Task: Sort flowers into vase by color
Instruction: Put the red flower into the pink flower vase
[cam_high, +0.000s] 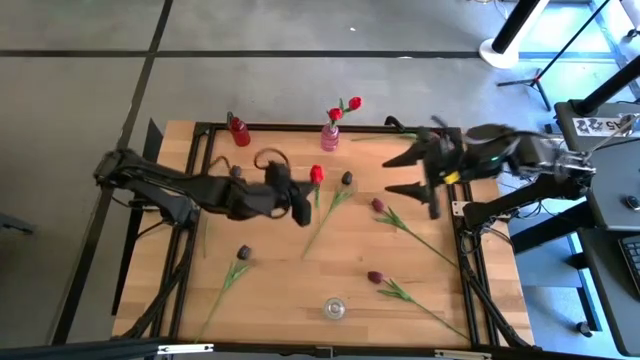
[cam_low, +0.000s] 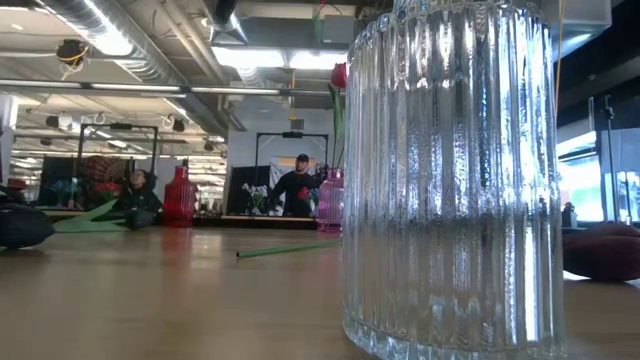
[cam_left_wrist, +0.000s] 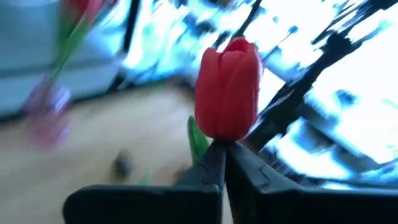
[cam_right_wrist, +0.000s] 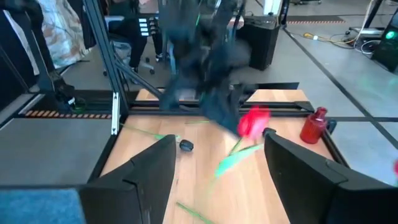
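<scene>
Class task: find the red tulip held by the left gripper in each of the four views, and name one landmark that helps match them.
High view: red tulip at table centre, in the left gripper.
Low view: cannot tell.
Left wrist view: centre, above shut fingers.
Right wrist view: centre-right.
Shared landmark: red bottle.

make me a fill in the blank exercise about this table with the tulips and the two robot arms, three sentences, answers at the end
1. The left gripper is shut on a tulip whose head is ____.
2. The right gripper hangs over the table with its fingers ____.
3. The pink vase at the table's far edge already holds ____ red tulips.

Missing words: red; open; two
</scene>
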